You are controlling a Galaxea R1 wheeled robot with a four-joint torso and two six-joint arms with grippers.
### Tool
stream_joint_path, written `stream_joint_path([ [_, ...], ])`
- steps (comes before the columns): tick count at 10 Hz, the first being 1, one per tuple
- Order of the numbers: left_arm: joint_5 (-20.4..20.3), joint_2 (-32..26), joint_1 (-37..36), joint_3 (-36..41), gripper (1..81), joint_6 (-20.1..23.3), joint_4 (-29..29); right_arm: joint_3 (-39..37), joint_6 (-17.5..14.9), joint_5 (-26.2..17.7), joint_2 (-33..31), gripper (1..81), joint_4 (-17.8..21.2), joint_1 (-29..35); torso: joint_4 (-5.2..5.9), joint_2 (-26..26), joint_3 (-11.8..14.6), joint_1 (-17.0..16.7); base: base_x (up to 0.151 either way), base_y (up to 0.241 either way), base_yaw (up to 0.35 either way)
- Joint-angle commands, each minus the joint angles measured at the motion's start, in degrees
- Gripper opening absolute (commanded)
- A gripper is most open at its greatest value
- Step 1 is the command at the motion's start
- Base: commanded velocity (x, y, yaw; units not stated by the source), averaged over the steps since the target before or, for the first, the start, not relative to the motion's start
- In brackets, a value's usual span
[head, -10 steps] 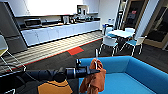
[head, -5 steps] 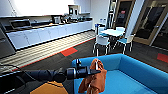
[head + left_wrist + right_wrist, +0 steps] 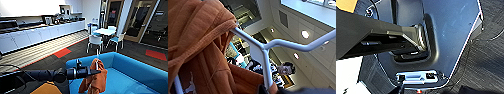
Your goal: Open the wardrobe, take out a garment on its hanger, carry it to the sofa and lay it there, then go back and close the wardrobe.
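My left arm reaches in from the left, and the left gripper is shut on the white hanger. The orange garment hangs from it in loose folds over the near left corner of the blue sofa, above the seat. In the left wrist view the garment drapes close over the hanger's shoulder. The right wrist view looks down on my own dark base and the dark floor.
A white round table with white and blue chairs stands beyond the sofa. A long white kitchen counter runs along the far left wall. Red patches mark the dark carpet. Glass doors are at the far right.
The whole picture has shifted a little leftwards, so the camera has turned. The left arm still holds the garment over the sofa in the same pose.
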Motion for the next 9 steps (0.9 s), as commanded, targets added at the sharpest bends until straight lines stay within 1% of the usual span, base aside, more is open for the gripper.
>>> stream_joint_path([
  [1, -5.3, -0.1, -9.2, 3.3, 1.0, 0.7, 1.7, 0.3, -0.1, -3.5, -0.4, 81.1, -0.6, 0.2, 0.00, 0.0, 0.0, 0.0, 0.000, 0.000, -0.206],
  [9, -5.3, -0.2, -8.9, 3.3, 1.0, 0.7, 2.1, 0.2, -0.1, -3.4, -0.2, 81.1, -0.6, 0.3, 0.00, 0.0, 0.0, 0.0, 0.000, 0.000, -0.206],
])
